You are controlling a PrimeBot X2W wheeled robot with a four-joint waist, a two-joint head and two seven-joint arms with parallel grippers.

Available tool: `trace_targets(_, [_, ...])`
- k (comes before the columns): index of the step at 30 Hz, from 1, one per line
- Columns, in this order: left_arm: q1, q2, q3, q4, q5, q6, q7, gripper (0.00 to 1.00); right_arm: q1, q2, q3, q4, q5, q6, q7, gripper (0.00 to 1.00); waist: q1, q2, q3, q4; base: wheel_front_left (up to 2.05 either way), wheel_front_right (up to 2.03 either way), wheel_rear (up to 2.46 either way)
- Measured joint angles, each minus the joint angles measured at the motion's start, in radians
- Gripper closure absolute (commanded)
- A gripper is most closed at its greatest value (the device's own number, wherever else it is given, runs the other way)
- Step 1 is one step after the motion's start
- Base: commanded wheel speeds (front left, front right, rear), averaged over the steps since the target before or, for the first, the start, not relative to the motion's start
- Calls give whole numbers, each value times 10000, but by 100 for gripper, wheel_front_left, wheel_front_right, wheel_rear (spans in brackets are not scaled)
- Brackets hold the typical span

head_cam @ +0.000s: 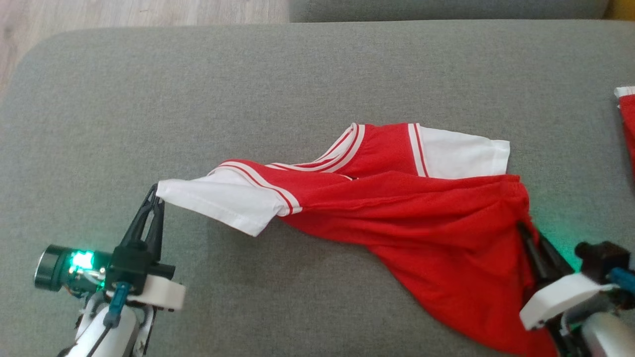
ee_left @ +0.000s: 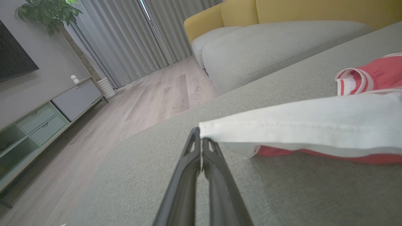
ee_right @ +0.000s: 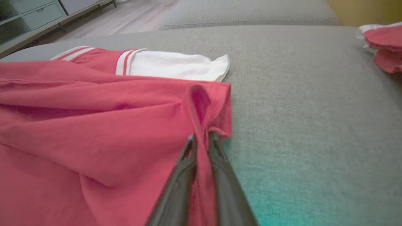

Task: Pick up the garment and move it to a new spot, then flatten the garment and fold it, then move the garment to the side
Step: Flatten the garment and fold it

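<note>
Head view: bright, even, diffuse light, and sharp. A faint soft shadow lies on the cushion (head_cam: 297,74) under the garment (head_cam: 397,213), below its raised white sleeve. Green glow on the cushion just right of the garment's hem. It reads teal in the right wrist view, which is soft overall, with the right gripper (ee_right: 201,139) blurred. Left wrist view: daylight through curtains (ee_left: 125,37) far behind the garment; edges bowed; left gripper (ee_left: 200,138) out of focus toward its base.
</note>
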Motion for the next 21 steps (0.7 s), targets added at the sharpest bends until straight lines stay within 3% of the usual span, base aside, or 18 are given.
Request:
trace_targets(6, [11, 10, -52, 35, -4, -4, 0, 100, 439, -803, 92, -1189, 360, 0, 134, 100, 0, 0, -171, 28, 0, 0, 0])
trace_targets(10, [154, 132, -48, 27, -138, 17, 21, 100, 2320, -1708, 215, -2615, 874, 0, 608, 100, -1, 0, -266, -44, 0, 0, 0])
trace_targets(13, [357, 167, -52, -63, -251, 92, 88, 100, 3652, -1948, 132, -3404, 1062, 0, 1152, 100, -2, 0, -309, -163, 0, 0, 0])
trace_targets(14, [432, 163, -71, -102, -257, 92, 105, 100, 3919, -1956, 84, -3561, 1193, 0, 1392, 76, -1, 0, -318, -202, 0, 0, 0])
trace_targets(15, [500, 161, -96, -150, -257, 94, 150, 100, 4091, -1944, -10, -3670, 1346, 0, 1611, 0, -2, 0, -322, -230, 0, 0, 0])
trace_targets(21, [575, 167, -307, -339, -255, 178, 489, 100, 4267, -1929, -495, -4717, 2201, 0, 2671, 0, -2, 0, -313, -186, 0, 0, 0])
